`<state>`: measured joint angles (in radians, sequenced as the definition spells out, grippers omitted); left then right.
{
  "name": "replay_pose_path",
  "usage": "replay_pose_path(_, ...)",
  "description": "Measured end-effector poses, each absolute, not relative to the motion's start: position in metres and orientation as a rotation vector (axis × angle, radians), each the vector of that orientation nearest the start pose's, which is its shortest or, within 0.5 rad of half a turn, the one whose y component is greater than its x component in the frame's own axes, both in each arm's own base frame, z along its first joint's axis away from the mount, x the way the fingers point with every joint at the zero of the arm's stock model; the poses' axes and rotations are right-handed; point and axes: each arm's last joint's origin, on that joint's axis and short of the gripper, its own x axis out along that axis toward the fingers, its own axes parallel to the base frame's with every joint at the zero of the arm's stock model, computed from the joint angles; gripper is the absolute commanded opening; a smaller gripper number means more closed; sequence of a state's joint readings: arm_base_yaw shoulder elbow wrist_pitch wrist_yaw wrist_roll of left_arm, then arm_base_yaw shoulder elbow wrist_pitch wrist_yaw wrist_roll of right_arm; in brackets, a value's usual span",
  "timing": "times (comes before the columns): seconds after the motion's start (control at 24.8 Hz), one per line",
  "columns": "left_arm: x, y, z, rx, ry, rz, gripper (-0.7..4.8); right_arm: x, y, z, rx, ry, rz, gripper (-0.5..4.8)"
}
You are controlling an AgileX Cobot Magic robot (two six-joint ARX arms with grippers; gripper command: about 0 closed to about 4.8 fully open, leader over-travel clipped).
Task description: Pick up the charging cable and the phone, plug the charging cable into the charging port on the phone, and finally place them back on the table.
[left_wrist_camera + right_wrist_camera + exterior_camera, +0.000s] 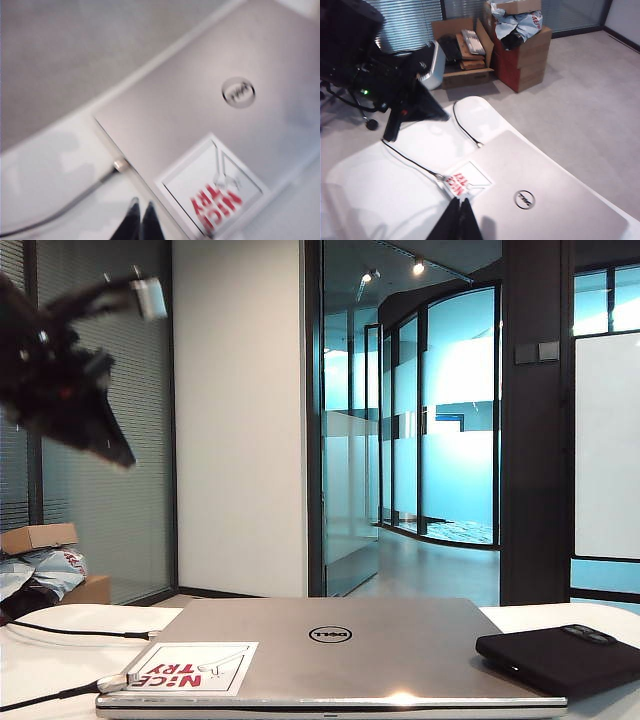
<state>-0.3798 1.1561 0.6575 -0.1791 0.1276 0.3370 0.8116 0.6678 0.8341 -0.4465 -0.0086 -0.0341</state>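
- Glass-walled office, white table (40, 650) w/ a closed silver Dell laptop (330, 645) at its front edge, "NICE TRY" sticker (190, 668) on the lid's left corner.
- Charging cable (60, 695): silver-white tip lies touching the laptop's left front corner, beside the sticker; black cord trails off toward the table's left edge. A 2nd dark-plug cord (80, 630) runs further back, apart from it.
- Phone (555, 655): matte-black slab on the laptop lid's right edge, overhanging it, camera bump toward the far end. Charging port not visible.
- Left gripper (141, 220): clenched, nothing in it, hanging above the table w/ the cable tip (120, 165) just ahead of its fingertips; cord's long axis runs slantwise away from the laptop edge.
- Right gripper (460, 215): also clenched, empty, held high, pointing toward the laptop's sticker corner; phone outside its wrist view.
- Judgement: left arm is nearer the cable, and jaws must part before any pickup. Nothing lifted yet.
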Motion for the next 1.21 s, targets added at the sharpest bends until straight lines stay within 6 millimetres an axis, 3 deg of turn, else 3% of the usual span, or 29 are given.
replay_pose_path(0.28,0.202,-0.086,0.167,0.448,0.804,-0.638,0.03,0.096,0.100,0.339,-0.160,0.251,0.766,-0.04)
replay_pose_path(0.36,0.197,-0.084,0.159,0.451,0.834,-0.641,0.79,0.096,0.100,0.339,-0.160,0.251,0.765,-0.04)
replay_pose_path(0.48,0.193,-0.082,0.152,0.453,0.862,-0.644,2.63,0.096,0.100,0.339,-0.160,0.251,0.765,-0.04)
replay_pose_path(0.57,0.192,-0.081,0.150,0.468,0.864,-0.652,3.15,0.096,0.100,0.339,-0.160,0.251,0.764,-0.04)
replay_pose_path(0.89,0.188,-0.080,0.146,0.673,0.823,-0.760,3.15,0.096,0.100,0.339,-0.160,0.251,0.764,-0.04)
replay_pose_path(1.21,0.188,-0.080,0.146,0.696,0.815,-0.773,3.13,0.096,0.100,0.339,-0.160,0.252,0.764,-0.04)
